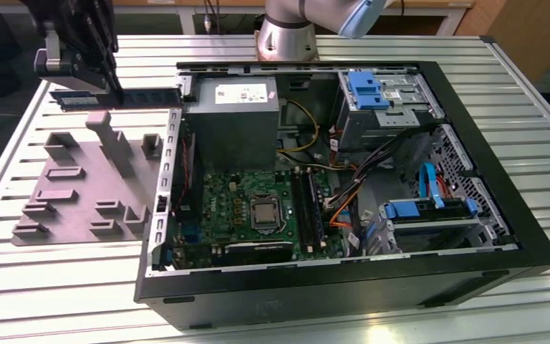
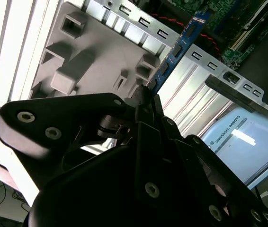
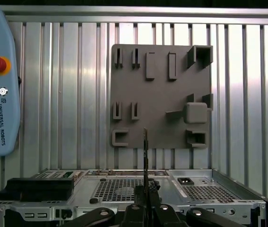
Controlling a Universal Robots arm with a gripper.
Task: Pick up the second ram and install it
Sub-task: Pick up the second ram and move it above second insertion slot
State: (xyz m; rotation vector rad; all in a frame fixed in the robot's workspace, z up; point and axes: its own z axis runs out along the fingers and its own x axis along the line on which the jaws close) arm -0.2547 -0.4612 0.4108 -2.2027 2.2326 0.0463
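Gripper (image 1: 111,94) held the second ram (image 1: 151,95).
We saw its jaws clamped on the stick, near the grey holder plate (image 1: 74,193).

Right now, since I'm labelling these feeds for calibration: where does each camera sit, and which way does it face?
Exterior view: off the arm, looking down on the open computer case; shows the arm's base and the gripper shut on the second ram.
First wrist view: on the arm, looking along the gripper onto the grey holder plate.
Second wrist view: on the arm, looking obliquely past the gripper's linkage.
Shared: both wrist views show the second ram against the holder plate.
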